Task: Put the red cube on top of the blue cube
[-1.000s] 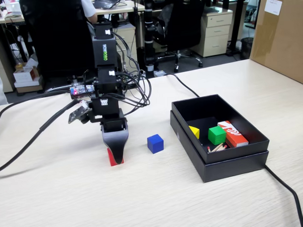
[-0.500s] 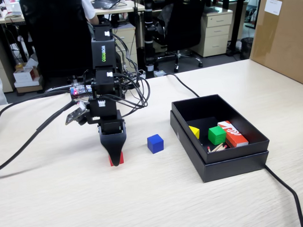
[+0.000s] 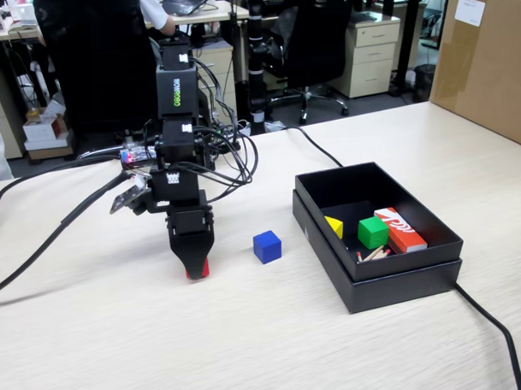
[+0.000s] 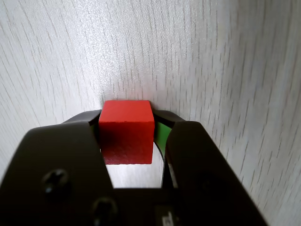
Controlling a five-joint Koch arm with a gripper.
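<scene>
Change: since a second ago, the black gripper (image 3: pixel 195 271) has shifted slightly left in the fixed view and closed in on the cube.
Jaws: clamped on both sides of the small matte red cube (image 4: pixel 126 131).
Red cube: between the fingertips, at the pale wood-grain table (image 3: pixel 248 332).
Blue cube: small matte dark-blue cube (image 3: pixel 267 246) on the table, near the gripper's right and left of the black open box (image 3: pixel 392 280).

Soft, even office light fills the fixed view, sharp throughout, with faint shadows under the black box (image 3: pixel 379 276). In the wrist view the table (image 4: pixel 225 61) glares pale toward 12 o'clock, and the near gripper (image 4: pixel 127 136) blurs at 6 o'clock.
</scene>
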